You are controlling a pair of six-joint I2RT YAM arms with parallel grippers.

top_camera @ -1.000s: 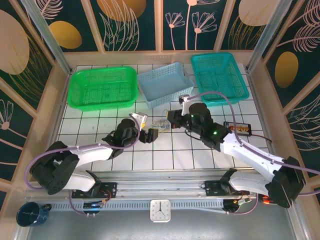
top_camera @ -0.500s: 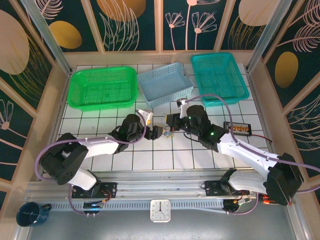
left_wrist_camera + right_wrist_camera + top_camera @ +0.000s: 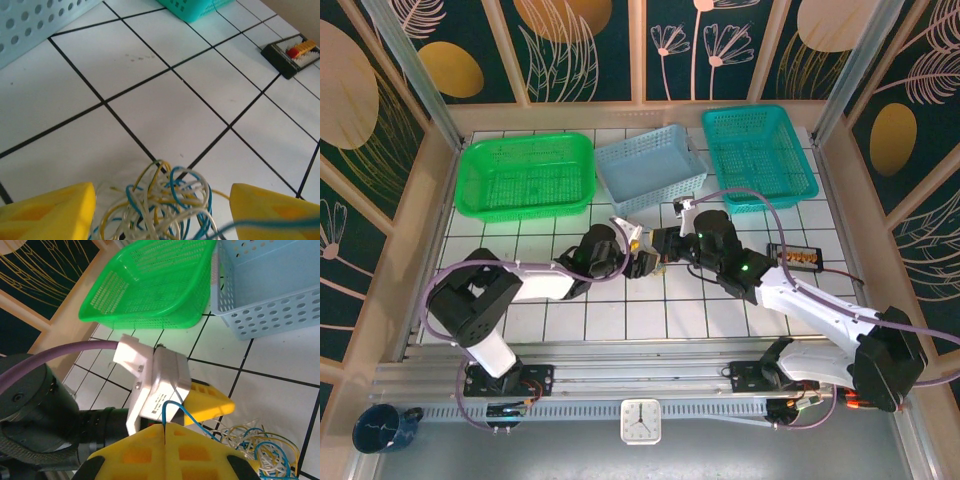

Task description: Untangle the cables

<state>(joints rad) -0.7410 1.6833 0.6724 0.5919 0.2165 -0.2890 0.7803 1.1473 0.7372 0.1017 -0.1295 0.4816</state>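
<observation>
The cables (image 3: pixel 165 205) are a small tangle of thin blue, yellow and whitish wires lying on the white tiles. My left gripper (image 3: pixel 162 194) is open, and its yellow fingers (image 3: pixel 55 215) stand either side of the tangle without pressing on it. My right gripper (image 3: pixel 165 426) is shut on one blue wire that runs down to the cables (image 3: pixel 262 447). In the top view the left gripper (image 3: pixel 640 256) and right gripper (image 3: pixel 663 247) meet nose to nose at mid-table, with the tangle mostly hidden between them.
Along the back stand a green basket (image 3: pixel 527 175), a light blue basket (image 3: pixel 650 170) and a teal basket (image 3: pixel 758 152). A black connector strip (image 3: pixel 795 257) with a lead lies right of the right arm. The left wrist housing (image 3: pixel 160 382) sits close before the right fingers.
My left gripper has moved right up to the tangle, and its jaws have narrowed around it. The right gripper has barely moved and stays shut on the blue wire.
</observation>
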